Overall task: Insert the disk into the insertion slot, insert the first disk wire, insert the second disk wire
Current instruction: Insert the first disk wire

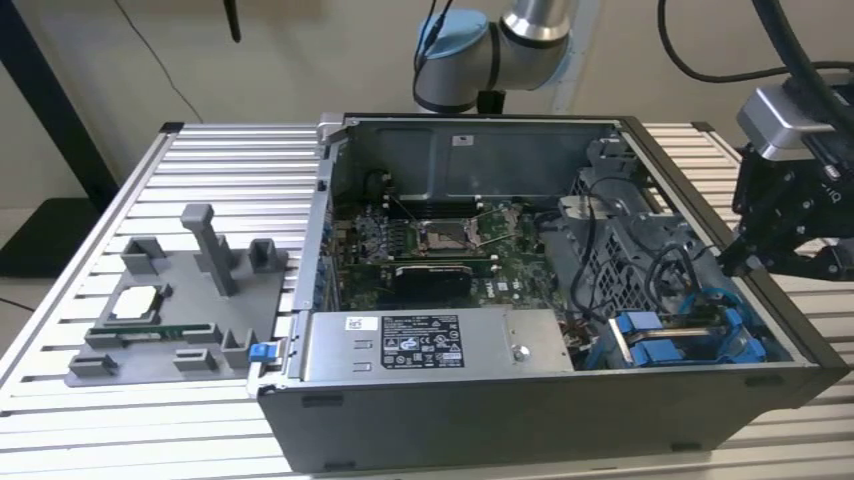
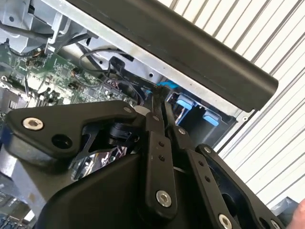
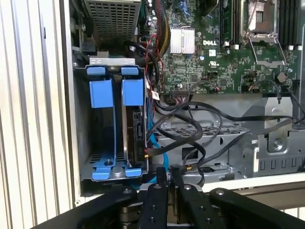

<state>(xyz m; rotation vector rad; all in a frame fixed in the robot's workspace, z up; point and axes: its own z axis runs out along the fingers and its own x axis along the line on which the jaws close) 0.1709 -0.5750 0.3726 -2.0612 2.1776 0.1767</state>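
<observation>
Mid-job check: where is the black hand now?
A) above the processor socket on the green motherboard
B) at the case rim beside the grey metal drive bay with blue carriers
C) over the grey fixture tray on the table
B: in the exterior view the black hand hangs at the rim of the open computer case, beside the grey metal drive bay with its blue plastic carriers.

The exterior view looks down from above the front of the open computer case (image 1: 534,415), taking in much of the slatted table (image 1: 200,165). Both wrist views ride close behind the gripper (image 3: 167,172) (image 2: 160,93), looking past it into the case; they share the drive bay (image 3: 83,119) (image 2: 190,104) and the circuit board (image 3: 214,52) (image 2: 62,71).
</observation>
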